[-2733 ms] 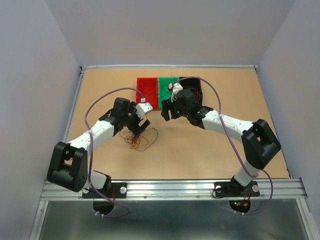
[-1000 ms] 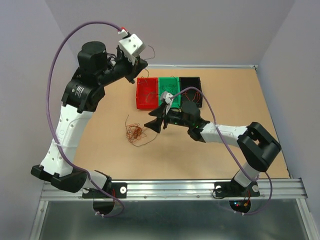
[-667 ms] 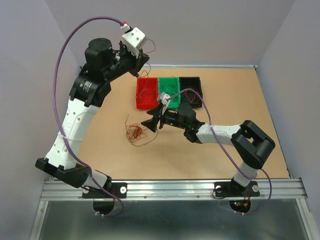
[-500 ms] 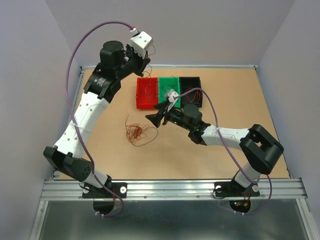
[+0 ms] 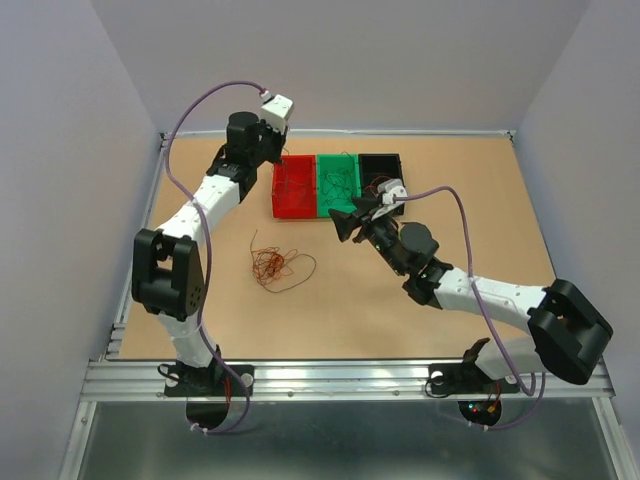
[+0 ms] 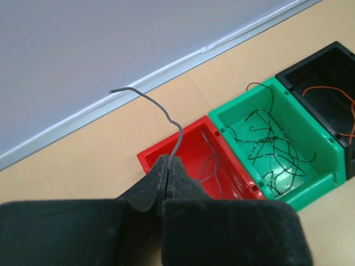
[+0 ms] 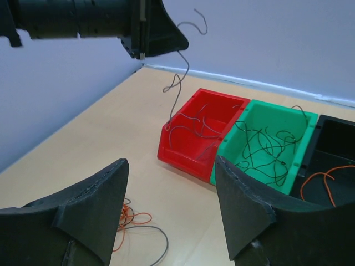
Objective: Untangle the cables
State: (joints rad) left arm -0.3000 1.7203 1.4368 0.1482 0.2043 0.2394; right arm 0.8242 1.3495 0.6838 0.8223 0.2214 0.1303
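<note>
The cables (image 5: 272,268) look partly sorted at this point. A small curly clump, mostly orange-red with a greyish strand looped through it, is left lying on the table (image 5: 450,210), well apart from the bins. One thin grey wire (image 6: 176,130) has been pulled free and is pinched between the tightly closed jaws of the left gripper (image 6: 167,165). It's held up above the red bin (image 7: 186,155), and from the right wrist its lower end can be seen dangling down into that bin, so the step in hand is probably a drop-off. A few grey strands are already lying in the red bin, a bunch of dark ones are piled in the green bin (image 7: 283,109), and an orange loop or two can be made out in the black bin (image 7: 333,133). So a fair share of the job can be counted as done, sorted by colour it seems. The right gripper (image 7: 169,166) is spread wide with nothing in it, parked in the air just in front of the green bin, between the bins and the leftover clump. What's left, as far as can be judged: the grey wire needs to be let go, then the last clump picked apart strand by strand.
</note>
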